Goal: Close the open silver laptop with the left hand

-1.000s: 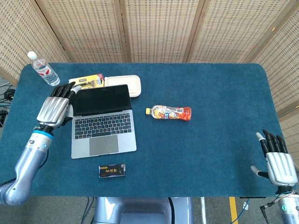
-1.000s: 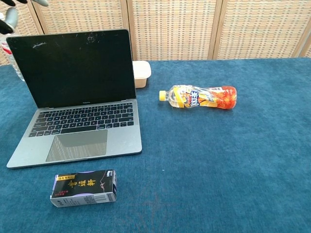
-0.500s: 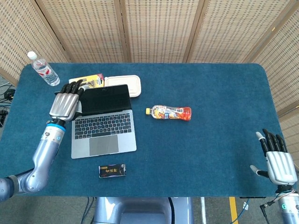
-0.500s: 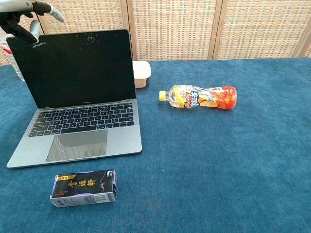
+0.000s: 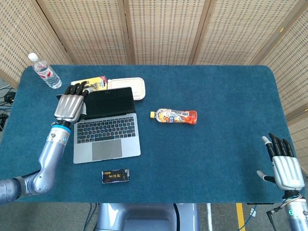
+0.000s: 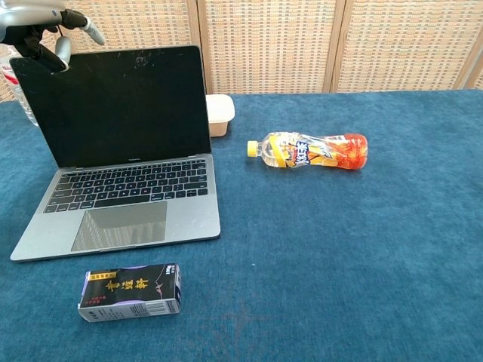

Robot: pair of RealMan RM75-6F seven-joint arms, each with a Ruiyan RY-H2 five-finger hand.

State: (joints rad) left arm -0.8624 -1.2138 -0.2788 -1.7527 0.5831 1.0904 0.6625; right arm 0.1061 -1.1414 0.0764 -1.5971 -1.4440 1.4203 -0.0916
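Laptop (image 5: 106,122) sits open on the tabletop (image 5: 216,154), far left side. My left robot hand (image 5: 70,103) is at the screen's top left corner, fingers half curled over the lid's top edge. My right robot hand (image 5: 285,166) rests spread at the right edge.

So the silver laptop (image 5: 106,124) is sitting wide open on the blue table, over toward the 9 o'clock side in the head view. Lid's up and leaning back a little, screen black and off, a few scuffs or smudges along its top edge. Dark keys, big trackpad below them, silver-grey deck, base flat on the cloth and turned slightly off square with the table edge. In the chest view it fills the 9 to 10 o'clock area, hinge away from the robot.
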